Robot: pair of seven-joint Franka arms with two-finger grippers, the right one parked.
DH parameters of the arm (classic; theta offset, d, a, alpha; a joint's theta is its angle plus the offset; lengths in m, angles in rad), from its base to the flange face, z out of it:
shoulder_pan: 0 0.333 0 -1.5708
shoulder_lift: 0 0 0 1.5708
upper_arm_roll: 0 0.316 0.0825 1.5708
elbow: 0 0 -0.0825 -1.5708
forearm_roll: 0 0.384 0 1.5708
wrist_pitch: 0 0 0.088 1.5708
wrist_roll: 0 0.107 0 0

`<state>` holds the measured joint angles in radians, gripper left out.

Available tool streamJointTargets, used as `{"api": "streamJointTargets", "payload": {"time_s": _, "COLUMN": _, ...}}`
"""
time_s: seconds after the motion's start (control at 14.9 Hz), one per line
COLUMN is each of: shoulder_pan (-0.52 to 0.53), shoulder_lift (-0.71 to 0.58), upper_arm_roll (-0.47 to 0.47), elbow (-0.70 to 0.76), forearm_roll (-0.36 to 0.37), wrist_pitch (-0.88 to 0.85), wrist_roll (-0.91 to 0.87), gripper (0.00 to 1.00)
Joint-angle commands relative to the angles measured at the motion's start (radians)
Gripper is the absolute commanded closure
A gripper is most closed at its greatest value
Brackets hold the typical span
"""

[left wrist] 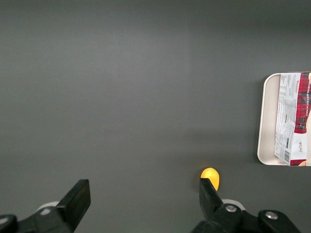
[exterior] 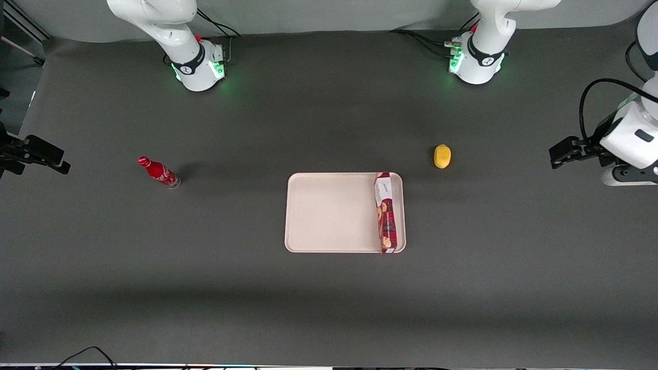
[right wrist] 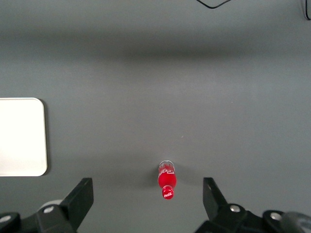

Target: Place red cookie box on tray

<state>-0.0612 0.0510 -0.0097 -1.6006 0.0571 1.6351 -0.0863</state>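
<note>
— Dark grey matting covers the whole table (exterior: 329,308), and the strip nearest the front camera is plain mat with a cable end at its edge. What comes next, going farther in?

— Next is the tray (exterior: 329,213), pale pink-beige, in the middle of the table. The red cookie box (exterior: 386,213) lies inside it, lengthwise along the rim toward the working arm's end, with its white-label end farther from the camera. Its near end sits right at the tray's near rim.

— So is the job done?

— I'd judge it so, since the box rests within the rim and nothing holds it. The gripper (exterior: 558,154) hangs well apart from the tray, out at the working arm's end, with its fingers (left wrist: 77,196) spread wide and nothing between them.

— Then what makes this step go well?

— Keep the arm high and clear of the tray, because a brush against that narrow box could tip it over the low rim. The yellow lemon-like fruit (exterior: 442,156) lies between gripper and tray, a little farther from the camera, so I'd keep off it too.

— Anything else?

— A small red soda bottle (exterior: 159,172) lies toward the parked arm's end. Farthest are the arm bases (exterior: 475,61), lit green, in front of a pale grey backdrop (exterior: 329,15).
</note>
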Motion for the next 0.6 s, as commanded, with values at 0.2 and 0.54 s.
{"api": "streamJointTargets", "payload": {"time_s": 0.2, "shoulder_pan": 0.003, "shoulder_lift": -0.065, "upper_arm_roll": -0.004, "elbow": -0.033, "forearm_roll": -0.014, "wrist_pitch": -0.063, "wrist_roll": -0.05, "gripper": 0.0}}
{"api": "streamJointTargets", "payload": {"time_s": 0.54, "shoulder_pan": 0.006, "shoulder_lift": -0.056, "upper_arm_roll": 0.0, "elbow": -0.024, "forearm_roll": -0.002, "wrist_pitch": -0.06, "wrist_roll": 0.04, "gripper": 0.0}}
